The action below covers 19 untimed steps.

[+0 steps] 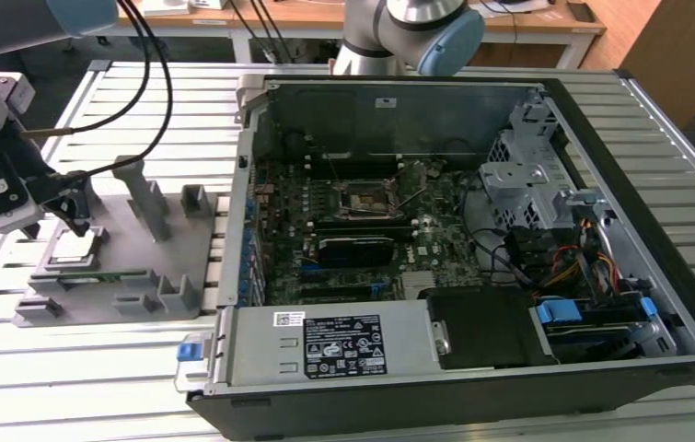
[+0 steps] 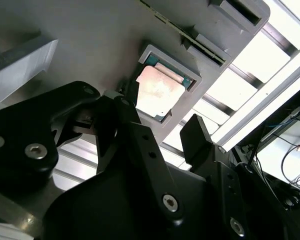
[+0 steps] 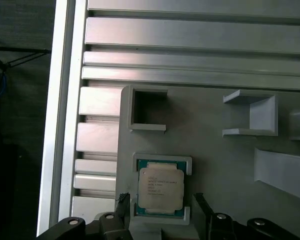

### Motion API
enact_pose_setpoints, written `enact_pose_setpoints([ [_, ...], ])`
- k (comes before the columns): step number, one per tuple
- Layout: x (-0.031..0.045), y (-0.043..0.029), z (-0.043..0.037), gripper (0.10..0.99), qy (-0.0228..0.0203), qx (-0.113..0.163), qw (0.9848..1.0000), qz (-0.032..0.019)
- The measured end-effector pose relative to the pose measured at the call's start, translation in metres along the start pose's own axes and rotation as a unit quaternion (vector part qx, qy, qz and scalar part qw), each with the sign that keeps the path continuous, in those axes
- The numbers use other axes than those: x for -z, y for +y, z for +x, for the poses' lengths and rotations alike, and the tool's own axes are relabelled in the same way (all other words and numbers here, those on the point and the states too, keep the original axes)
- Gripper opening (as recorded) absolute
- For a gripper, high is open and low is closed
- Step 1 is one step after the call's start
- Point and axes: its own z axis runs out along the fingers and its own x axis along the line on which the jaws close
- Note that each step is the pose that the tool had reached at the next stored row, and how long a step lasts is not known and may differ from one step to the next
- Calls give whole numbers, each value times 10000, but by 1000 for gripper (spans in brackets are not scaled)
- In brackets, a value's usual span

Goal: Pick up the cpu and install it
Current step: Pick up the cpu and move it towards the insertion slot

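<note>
I am at the pick-up step; the cpu (image 1: 75, 247) is not lifted yet. It lies flat in a square recess of the grey holder (image 1: 126, 253), at the exterior view's left and well apart from the open case (image 1: 470, 387) where the socket (image 1: 365, 198) waits on the board.

The gripper (image 1: 74, 224) hangs directly over the chip. In the first wrist view the cpu (image 3: 161, 187) sits between the two black fingertips (image 3: 197, 200), one at each side of the recess. The jaws stand apart and clamp on nothing. In the second wrist view one finger (image 2: 125, 105) is just beside the edge of the cpu (image 2: 158, 90), while the other stays a little away from it. I cannot tell if any finger touches the holder's rim.

My judgement: the grasp calls for the fingers to go down evenly at the two opposite edges, inside the gaps of the recess wall, and to close gently – the chip is thin and flat, so there is little to hold. A skew closing could tip it or jam it against the recess.
</note>
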Motion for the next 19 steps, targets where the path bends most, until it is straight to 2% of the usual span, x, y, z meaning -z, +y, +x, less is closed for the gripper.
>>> enact_pose_setpoints([
  [7,-23,-1,-2,604,1,0,10000,0],
  [9,-51,-3,-3,616,-4,-2,10000,0],
  [10,-67,-4,-4,675,-6,-4,10000,0],
  [15,-151,-9,-6,675,-10,-18,10000,0],
  [19,-174,-11,-6,675,-10,-22,10000,0],
])
